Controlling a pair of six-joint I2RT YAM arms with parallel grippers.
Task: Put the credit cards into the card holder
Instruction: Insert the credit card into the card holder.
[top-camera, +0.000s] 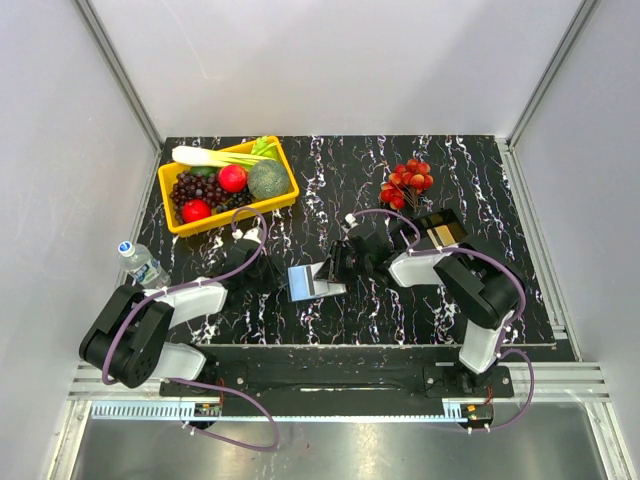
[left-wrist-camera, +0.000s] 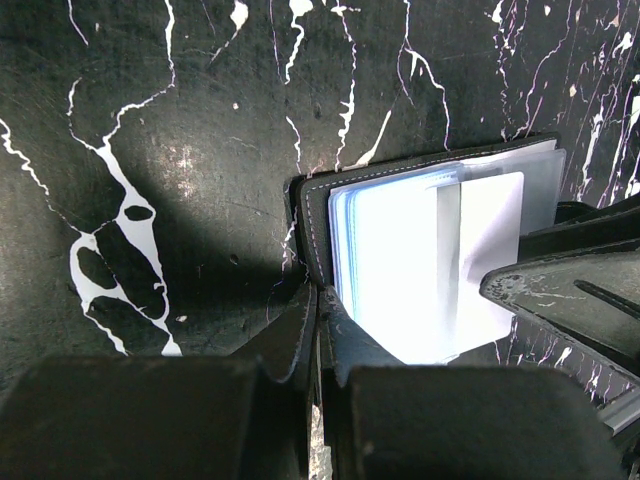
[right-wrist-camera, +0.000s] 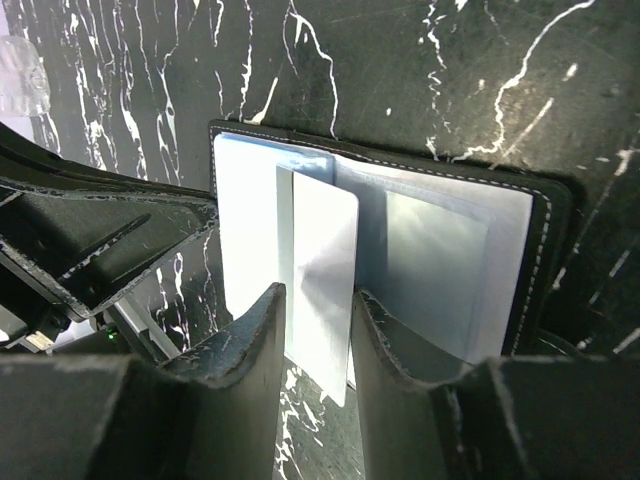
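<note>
My left gripper (left-wrist-camera: 317, 308) pinches the edge of the card holder (left-wrist-camera: 312, 215). My right gripper (right-wrist-camera: 320, 305) clamps a credit card (right-wrist-camera: 325, 225), too bright to read.

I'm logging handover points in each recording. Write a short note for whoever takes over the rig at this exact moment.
Left gripper: shut on the black cover edge of the card holder, which lies open between the two arms.
Right gripper: fingers flank a pale credit card over the open holder; whether they grip it cannot be told.
Done: the card's far end looks started into a clear sleeve, not seated.
Left: push this card home, then fetch what look like more cards, tan, from the black tray at the right rear.
</note>
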